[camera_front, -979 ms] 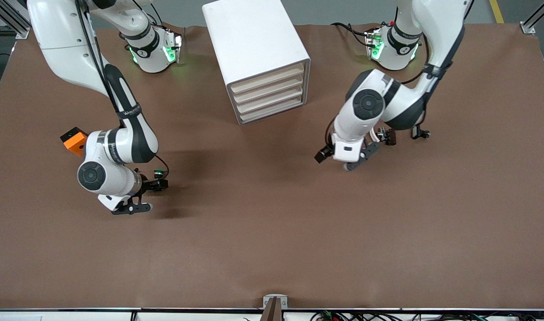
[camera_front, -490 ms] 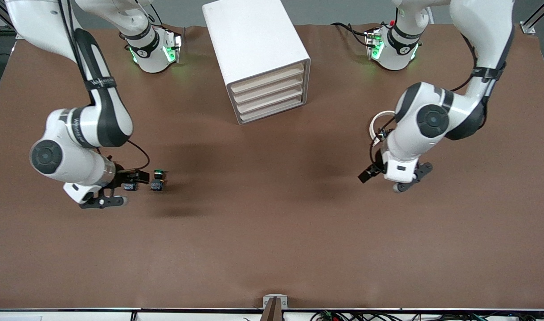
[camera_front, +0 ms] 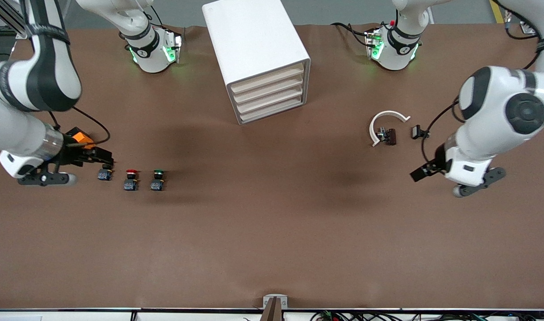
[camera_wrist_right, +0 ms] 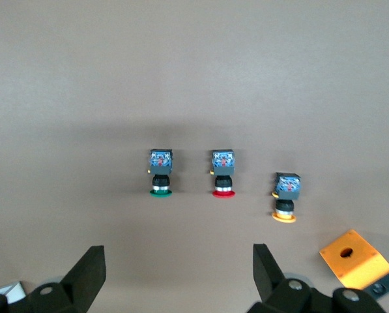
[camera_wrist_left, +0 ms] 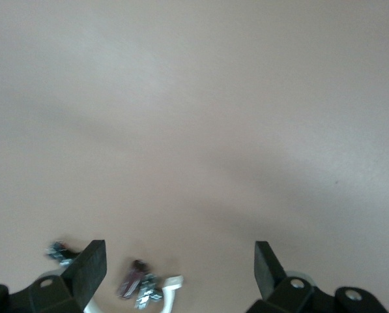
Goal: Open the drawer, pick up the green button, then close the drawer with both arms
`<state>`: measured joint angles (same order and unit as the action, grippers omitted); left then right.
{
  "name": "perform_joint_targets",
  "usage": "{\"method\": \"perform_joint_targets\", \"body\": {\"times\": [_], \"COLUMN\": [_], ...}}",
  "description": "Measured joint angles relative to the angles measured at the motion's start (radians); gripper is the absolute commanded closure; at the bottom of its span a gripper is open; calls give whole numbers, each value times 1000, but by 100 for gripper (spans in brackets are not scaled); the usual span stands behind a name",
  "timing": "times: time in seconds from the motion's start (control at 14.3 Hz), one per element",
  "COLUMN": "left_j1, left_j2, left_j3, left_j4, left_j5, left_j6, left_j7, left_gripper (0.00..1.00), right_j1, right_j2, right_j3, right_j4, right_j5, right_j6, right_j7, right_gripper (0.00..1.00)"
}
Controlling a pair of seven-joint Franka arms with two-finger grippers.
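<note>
Here, the white cabinet (camera_front: 258, 53) is seen on the brown worktop (camera_front: 272, 240) between the two arm bases, with all four cream drawer fronts flush; the drawer (camera_front: 272, 109), among the lower ones, is shut. The button (camera_front: 157, 179) with the green cap is found on the worktop toward the right arm's end, nearer to the front camera than the cabinet. It is lined up with a red-capped button (camera_front: 130, 179) just beside it and a yellow-capped button (camera_wrist_right: 285, 195) next along the row. An orange box (camera_wrist_right: 356, 259) is seen near the yellow-capped one.

The right pincer (camera_wrist_right: 179, 267) is held over the worktop near that row, its fingers spread apart and nothing between them. The left pincer (camera_wrist_left: 180, 264) is held over bare worktop toward the left arm's end, its fingers likewise spread and empty. A white curved piece (camera_front: 384, 123) and small dark parts (camera_front: 390, 136) are seen near it on the worktop.
</note>
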<state>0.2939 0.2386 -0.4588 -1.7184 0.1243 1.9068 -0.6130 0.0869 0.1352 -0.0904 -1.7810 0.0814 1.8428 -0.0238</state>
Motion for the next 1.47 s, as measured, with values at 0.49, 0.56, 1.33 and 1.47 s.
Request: {"method": "perform_joint_targets", "body": {"times": [0.49,0.56,1.33,1.47], "left_j1": [74,66,-231,-238], "left_j2": [-90,-114,-342,-357], "left_j3": [10,33,347,347], "left_j4": [127,127,50,36], "left_j5": [1,0,-114,-115], "left_j6": [-145,-153,-317,-320], "left_j7": [296,335,510,538], "left_gripper": [0,0,0,0], "right_j1": [-26,-26,-42,-42], "right_j2": [-42,-42,-41,-41], "right_j3": [0,0,0,0], "right_j4": [166,191,320,321], "right_j5": [-35,-50,-69,-69], "right_j6": [-199,-208,-273,-273], "right_j7": [0,0,0,0], "right_gripper": [0,0,0,0]}}
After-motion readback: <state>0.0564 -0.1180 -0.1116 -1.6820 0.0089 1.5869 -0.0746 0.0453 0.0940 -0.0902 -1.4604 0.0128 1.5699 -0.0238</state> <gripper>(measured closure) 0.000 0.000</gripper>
